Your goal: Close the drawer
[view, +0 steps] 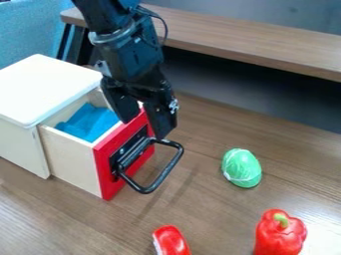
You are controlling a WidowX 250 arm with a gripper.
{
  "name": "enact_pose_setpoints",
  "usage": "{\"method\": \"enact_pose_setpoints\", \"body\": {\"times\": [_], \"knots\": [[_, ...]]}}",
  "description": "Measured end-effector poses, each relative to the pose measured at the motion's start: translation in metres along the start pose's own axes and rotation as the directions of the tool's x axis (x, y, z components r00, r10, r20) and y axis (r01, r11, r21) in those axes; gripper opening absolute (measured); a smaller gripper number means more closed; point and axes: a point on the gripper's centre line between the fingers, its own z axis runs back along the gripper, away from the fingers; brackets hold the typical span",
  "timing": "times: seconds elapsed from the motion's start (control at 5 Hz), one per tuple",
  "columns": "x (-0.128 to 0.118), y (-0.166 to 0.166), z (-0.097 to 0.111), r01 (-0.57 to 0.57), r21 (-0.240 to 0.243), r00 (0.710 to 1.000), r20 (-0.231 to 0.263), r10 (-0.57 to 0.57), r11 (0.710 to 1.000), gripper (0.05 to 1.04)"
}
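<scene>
The black gripper (142, 126) hangs over the far end of the drawer's red front, its fingers apart. One finger is at the inner side, over the drawer's opening, and the other is on the outer side, above the handle; the red front's top edge shows between them. Whether either finger touches the wood I cannot tell. The drawer (70, 159) is pulled out of the white-topped wooden box (43, 87), with blue cloth (90, 122) inside. A black loop handle (164, 174) sticks out from the red front.
On the wooden table (200, 209), a green egg-shaped object (242, 168) lies right of the handle. A red pepper (279, 233) and another red object (170, 241) are at the near edge. A raised wooden shelf (253, 37) runs along the back.
</scene>
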Motion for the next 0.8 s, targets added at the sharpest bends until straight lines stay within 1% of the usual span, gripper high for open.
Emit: {"method": "enact_pose_setpoints", "body": {"times": [0.4,0.6,0.8], "knots": [[-0.005,0.007,-0.008,-0.028,-0.005,0.999,-0.039,0.028,1.0,0.998],[-0.005,0.001,-0.021,-0.035,-0.001,0.996,-0.077,0.034,0.999,0.998],[0.003,-0.003,-0.034,-0.053,0.015,0.993,-0.104,0.054,0.998,0.998]]}}
